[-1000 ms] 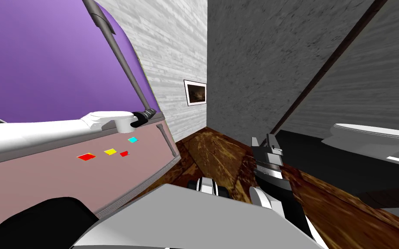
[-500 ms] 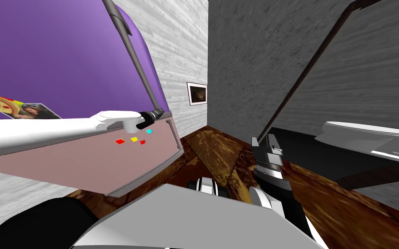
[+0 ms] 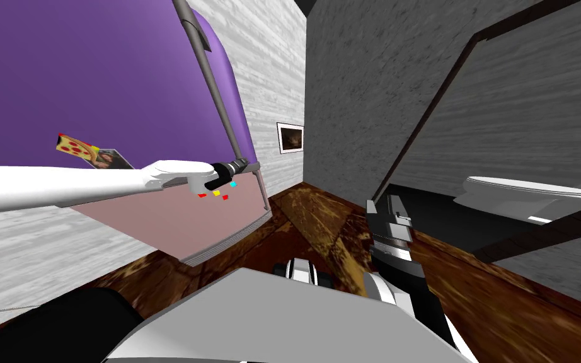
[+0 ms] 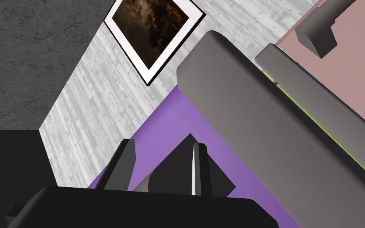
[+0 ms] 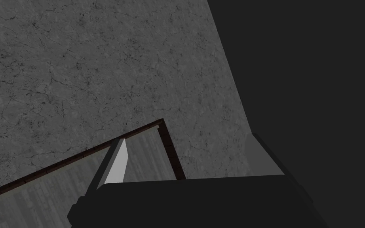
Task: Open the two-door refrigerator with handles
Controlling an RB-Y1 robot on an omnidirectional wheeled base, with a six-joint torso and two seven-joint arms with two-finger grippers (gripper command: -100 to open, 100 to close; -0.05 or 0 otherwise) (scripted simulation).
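left arm [image 3: 62, 186] is stretched straight out forward, left pincer [image 4: 160, 145] pinched in pretty narrow, and the right pincer [image 5: 185, 136] just hangs low out front, fingers spread wide

Two-door refrigerator [image 3: 62, 82]: purple upper door [image 3: 132, 63], pink lower door [image 3: 176, 217], grey handle [image 3: 217, 94], apparently closed.

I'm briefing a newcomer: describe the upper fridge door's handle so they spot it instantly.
Find the purple upper refrigerator door. Along its edge nearest the framed picture runs a long grey bar handle. The grey handle on the pink lower door is much shorter.
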